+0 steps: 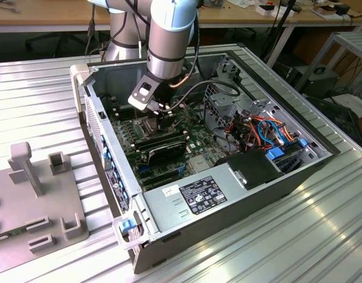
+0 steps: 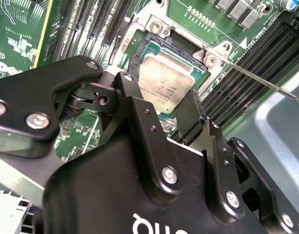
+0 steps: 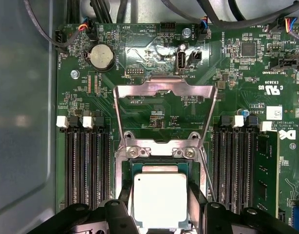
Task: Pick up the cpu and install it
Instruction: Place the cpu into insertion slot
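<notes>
The cpu (image 3: 160, 197) is a small square chip with a dull grey metal top. It sits between the two black fingers (image 3: 196, 202) of my gripper (image 3: 160, 207), which is shut on its opposite edges. In the second wrist view the cpu (image 2: 165, 80) hangs slightly tilted just over the open socket (image 2: 161, 36), with my gripper (image 2: 164, 100) closed around it. The socket's metal load plate (image 3: 164, 92) is swung open and stands raised off the green motherboard. In the exterior view the gripper (image 1: 160, 115) reaches down into the open computer case.
Black memory slots (image 3: 86, 161) run along both sides of the socket, and a thin metal lever (image 2: 266, 84) sticks out beside it. Memory sticks (image 1: 163, 146), cable bundles (image 1: 257, 127) and a power supply (image 1: 198, 197) crowd the case. A grey fixture (image 1: 33, 200) stands at the exterior view's left.
</notes>
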Controlling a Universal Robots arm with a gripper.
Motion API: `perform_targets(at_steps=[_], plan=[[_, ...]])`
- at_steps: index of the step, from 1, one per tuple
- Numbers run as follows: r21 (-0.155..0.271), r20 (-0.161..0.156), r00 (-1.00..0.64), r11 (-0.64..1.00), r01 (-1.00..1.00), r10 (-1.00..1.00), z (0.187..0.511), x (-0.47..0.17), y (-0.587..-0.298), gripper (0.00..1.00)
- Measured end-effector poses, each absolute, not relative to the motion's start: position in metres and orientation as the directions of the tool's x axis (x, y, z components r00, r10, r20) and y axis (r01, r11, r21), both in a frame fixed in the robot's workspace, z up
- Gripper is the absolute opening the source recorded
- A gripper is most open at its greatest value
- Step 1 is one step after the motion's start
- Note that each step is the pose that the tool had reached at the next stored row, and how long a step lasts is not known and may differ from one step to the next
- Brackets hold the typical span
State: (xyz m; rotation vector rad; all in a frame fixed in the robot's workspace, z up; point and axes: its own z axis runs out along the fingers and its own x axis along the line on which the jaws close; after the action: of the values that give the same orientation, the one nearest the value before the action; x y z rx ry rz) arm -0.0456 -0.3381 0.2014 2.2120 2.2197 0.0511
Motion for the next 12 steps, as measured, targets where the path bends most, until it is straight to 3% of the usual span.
perform_targets(at_steps=[12], plan=[[0.028, 0.018, -0.004, 0.003, 1.0, 1.0, 0.1992, -0.0456, -0.3382, 0.55]])
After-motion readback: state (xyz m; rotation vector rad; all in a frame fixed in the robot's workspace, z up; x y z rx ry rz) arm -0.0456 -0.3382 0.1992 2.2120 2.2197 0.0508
